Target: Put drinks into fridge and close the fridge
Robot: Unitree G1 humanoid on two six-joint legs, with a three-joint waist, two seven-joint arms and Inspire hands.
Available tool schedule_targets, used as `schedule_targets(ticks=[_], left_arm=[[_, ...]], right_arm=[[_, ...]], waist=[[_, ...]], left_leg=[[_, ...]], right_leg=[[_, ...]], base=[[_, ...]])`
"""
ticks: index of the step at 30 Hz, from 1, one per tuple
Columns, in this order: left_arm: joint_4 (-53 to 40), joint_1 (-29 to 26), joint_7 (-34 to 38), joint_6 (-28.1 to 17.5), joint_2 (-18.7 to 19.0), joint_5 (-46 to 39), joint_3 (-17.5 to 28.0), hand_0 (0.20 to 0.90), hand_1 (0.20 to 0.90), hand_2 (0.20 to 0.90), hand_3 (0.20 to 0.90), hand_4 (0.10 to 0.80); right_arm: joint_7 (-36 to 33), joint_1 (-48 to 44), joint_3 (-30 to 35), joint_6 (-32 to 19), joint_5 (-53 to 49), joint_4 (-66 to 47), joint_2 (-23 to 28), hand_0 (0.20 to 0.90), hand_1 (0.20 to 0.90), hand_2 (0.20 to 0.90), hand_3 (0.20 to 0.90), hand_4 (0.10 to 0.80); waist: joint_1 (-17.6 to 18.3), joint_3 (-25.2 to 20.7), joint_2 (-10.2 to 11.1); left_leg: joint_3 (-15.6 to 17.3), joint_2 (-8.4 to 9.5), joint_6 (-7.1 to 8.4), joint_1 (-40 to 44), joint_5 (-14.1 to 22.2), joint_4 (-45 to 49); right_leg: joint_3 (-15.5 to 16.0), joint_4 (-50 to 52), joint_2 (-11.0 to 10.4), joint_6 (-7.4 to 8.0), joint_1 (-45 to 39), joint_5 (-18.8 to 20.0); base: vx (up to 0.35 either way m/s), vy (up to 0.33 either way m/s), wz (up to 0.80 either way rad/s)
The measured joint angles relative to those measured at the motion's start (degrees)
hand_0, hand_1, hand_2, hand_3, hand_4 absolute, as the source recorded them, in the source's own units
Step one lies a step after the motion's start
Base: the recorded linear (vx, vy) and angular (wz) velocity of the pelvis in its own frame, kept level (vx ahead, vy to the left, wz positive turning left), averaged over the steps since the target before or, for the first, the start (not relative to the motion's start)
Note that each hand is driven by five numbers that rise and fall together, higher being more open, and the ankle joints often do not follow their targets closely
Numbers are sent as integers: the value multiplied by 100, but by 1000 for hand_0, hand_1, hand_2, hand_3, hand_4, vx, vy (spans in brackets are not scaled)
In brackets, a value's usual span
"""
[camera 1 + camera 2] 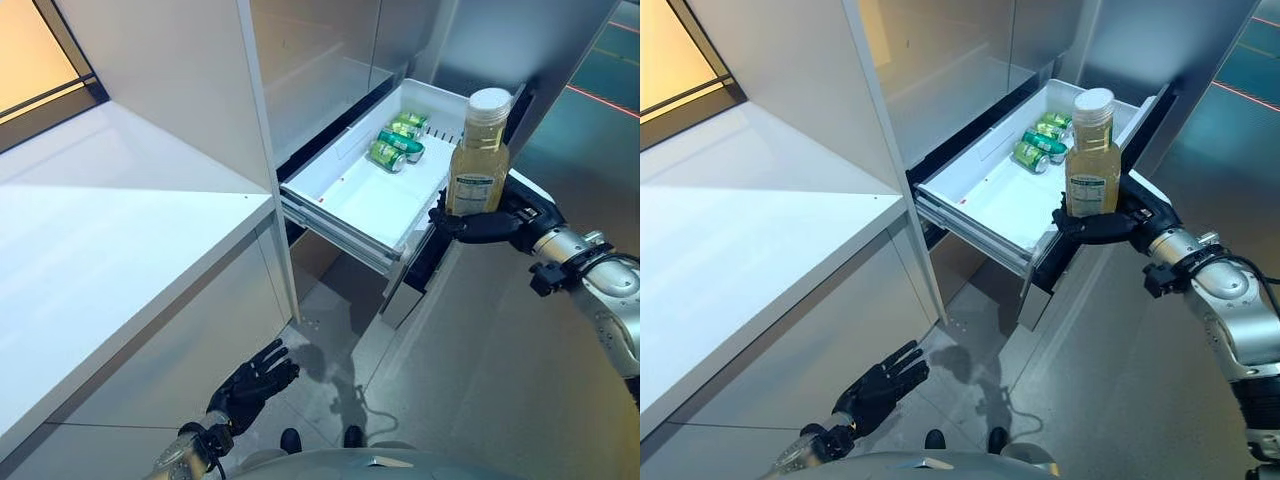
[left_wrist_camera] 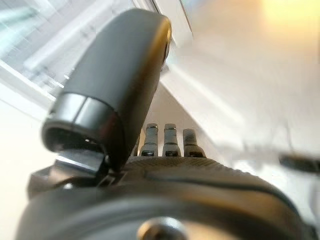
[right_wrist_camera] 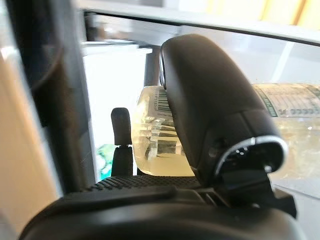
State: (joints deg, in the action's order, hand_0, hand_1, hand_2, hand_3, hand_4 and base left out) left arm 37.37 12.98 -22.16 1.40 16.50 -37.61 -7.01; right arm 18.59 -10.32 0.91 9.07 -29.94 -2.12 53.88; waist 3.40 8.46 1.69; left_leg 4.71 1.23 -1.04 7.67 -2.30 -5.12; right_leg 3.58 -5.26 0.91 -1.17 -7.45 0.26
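I have the right hand (image 1: 480, 224) clamped round the clear plastic bottle of pale yellow drink (image 1: 479, 160), upright just beside the pulled-out white fridge drawer (image 1: 350, 205). Green cans (image 1: 396, 146) already lie in that drawer. Left hand (image 1: 252, 381) hangs relaxed, empty. Bottle and closing remain.

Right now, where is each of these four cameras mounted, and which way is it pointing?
Left eye view: on the head, looking down at the open fridge drawer with green cans; both arms show.
Right eye view: beside it, same scene; the right hand holds the bottle upright at the drawer's edge.
Left wrist view: on the left wrist, looking along the open left hand; beyond is blurred.
Right wrist view: on the right wrist, looking along the hand gripping the bottle.
Shared: the bottle appears in both eye views and the right wrist view.
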Motion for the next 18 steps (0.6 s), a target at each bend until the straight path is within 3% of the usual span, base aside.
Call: schedule_targets(ticks=[8, 18], left_arm=[[912, 32, 680, -362, -45, 888, 44, 900, 900, 900, 900, 800], [1203, -181, 1405, -435, 476, 1449, 141, 900, 900, 900, 900, 800]], right_arm=[[209, -1221, -957, 110, 316, 871, 155, 300, 300, 300, 200, 100], [142, -3155, -2569, 127, 699, 2153, 145, 300, 300, 300, 200, 100]], waist=[[-250, 58, 197], [-984, 206, 603]], left_leg=[[-35, -10, 7, -44, 0, 3], [-321, -13, 49, -641, -116, 9]], right_leg=[[31, 0, 15, -6, 24, 6], [225, 2, 38, -16, 526, 44]], base=[[78, -61, 2], [-28, -74, 14]])
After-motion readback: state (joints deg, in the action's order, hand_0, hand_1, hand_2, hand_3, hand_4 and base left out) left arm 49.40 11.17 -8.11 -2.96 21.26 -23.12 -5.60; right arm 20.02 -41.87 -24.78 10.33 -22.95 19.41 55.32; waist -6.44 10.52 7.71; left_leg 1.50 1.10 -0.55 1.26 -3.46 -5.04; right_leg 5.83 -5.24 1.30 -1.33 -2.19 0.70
